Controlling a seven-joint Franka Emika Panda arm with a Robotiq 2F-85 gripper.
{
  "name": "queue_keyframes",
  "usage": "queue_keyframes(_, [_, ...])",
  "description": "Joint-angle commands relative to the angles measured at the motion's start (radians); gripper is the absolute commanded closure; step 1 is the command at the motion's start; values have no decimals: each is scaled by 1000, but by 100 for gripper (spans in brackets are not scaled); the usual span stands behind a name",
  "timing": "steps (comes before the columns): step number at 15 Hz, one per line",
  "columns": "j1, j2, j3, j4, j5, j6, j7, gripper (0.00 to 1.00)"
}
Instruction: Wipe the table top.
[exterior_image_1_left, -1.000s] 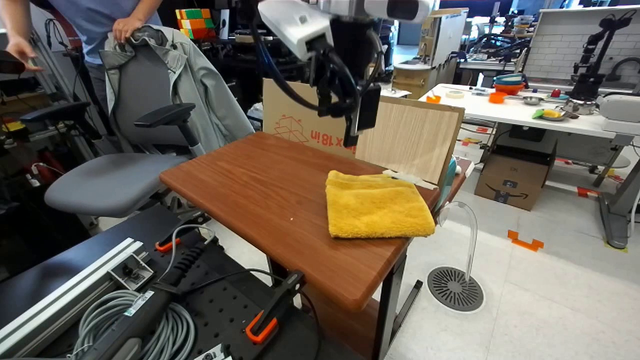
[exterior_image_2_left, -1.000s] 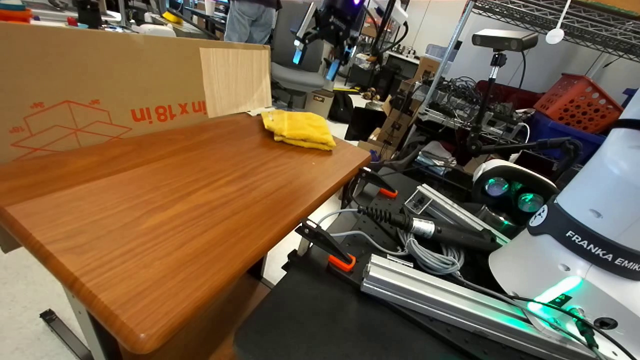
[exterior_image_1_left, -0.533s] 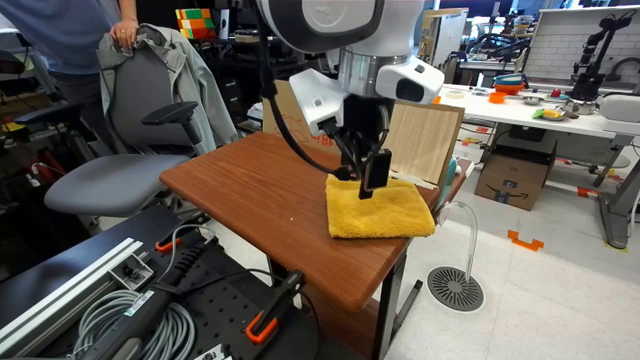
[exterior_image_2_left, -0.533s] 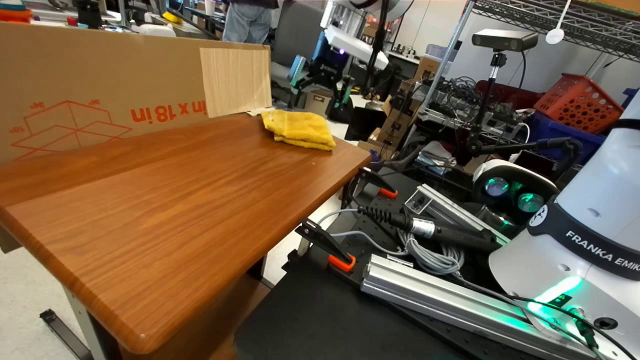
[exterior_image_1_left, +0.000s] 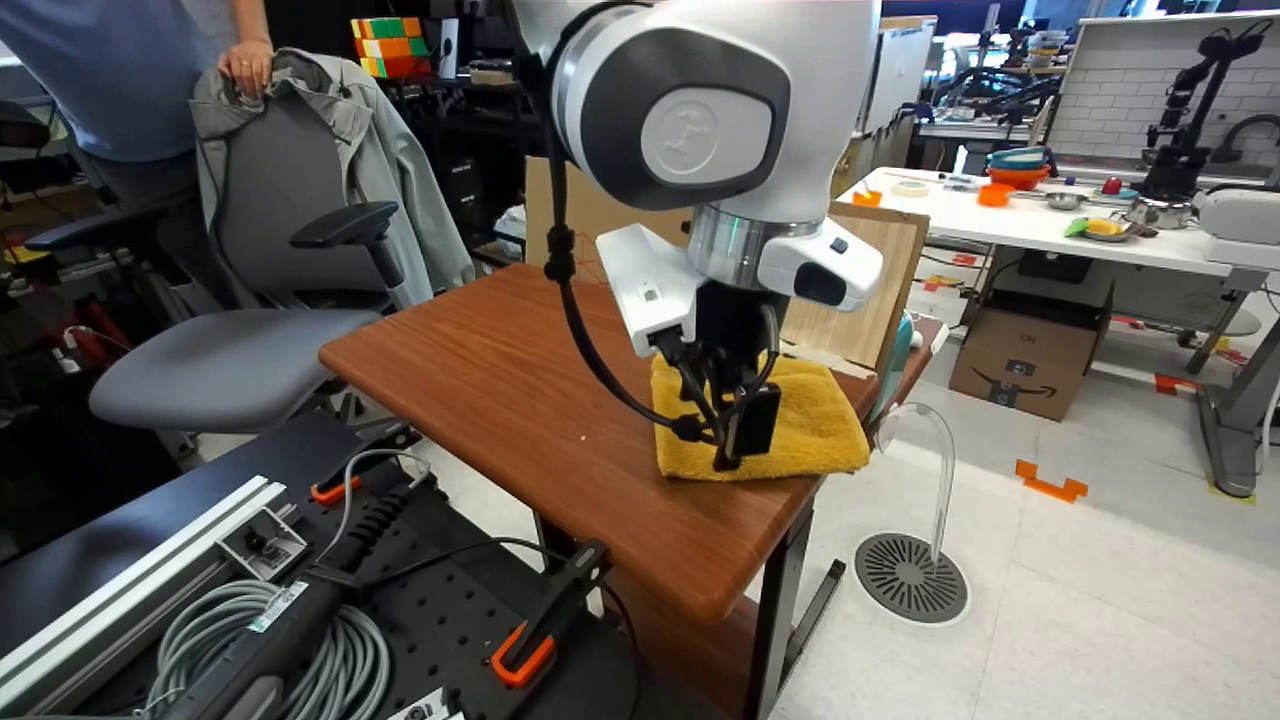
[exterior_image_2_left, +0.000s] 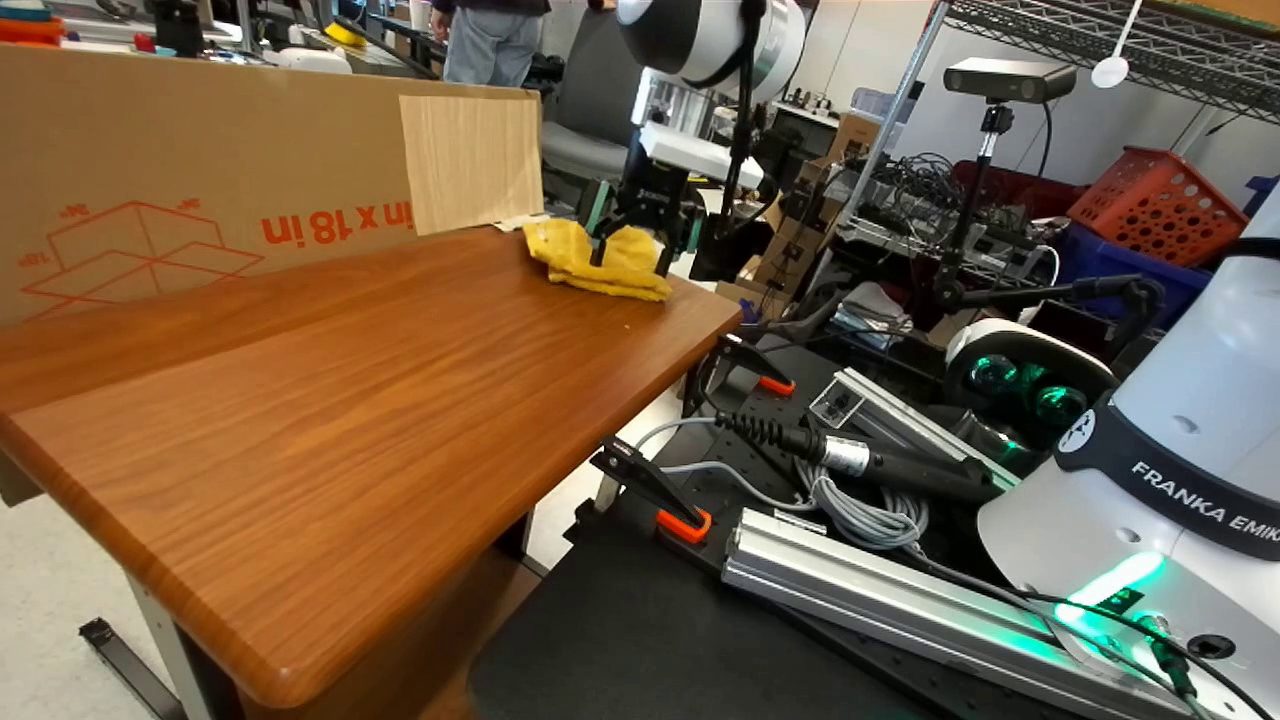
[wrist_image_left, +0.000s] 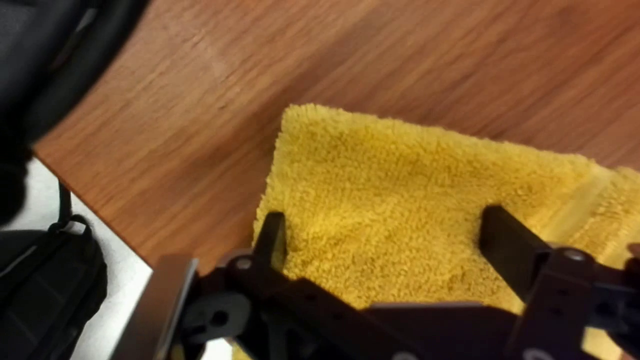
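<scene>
The reddish-brown table top (exterior_image_1_left: 480, 350) shows in both exterior views (exterior_image_2_left: 340, 420) and fills much of the wrist view (wrist_image_left: 200, 100). A folded yellow towel (exterior_image_1_left: 815, 415) lies flat near one end of it, also seen in an exterior view (exterior_image_2_left: 560, 245) and the wrist view (wrist_image_left: 370, 170). My gripper (wrist_image_left: 384, 215) is open and points down at the towel. Its two black fingertips are wide apart with towel surface between them, at or just touching the cloth. In an exterior view the gripper (exterior_image_2_left: 630, 266) stands over the towel; nothing is held.
A cardboard panel (exterior_image_2_left: 200, 150) and a pale wood-grain panel (exterior_image_2_left: 470, 165) stand along the far edge, close to the towel. Black-and-orange clamps (exterior_image_1_left: 525, 650) sit at the near edge beside a black base with coiled cable (exterior_image_1_left: 340, 640). A grey chair (exterior_image_1_left: 240, 365) and a person stand at one end.
My arm has come down from high above the table. The open gripper has moved down onto the yellow towel. The towel has hardly moved. The person by the chair has shifted.
</scene>
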Motion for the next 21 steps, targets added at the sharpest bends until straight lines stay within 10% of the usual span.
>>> queue_keyframes(1, [1,72,8,51,-54,2,10,0])
queue_keyframes(12, [124,-219,97,-301,-265,-118,-97,0])
queue_keyframes(21, [112,-201,154,-220,-227,-224,-254,0])
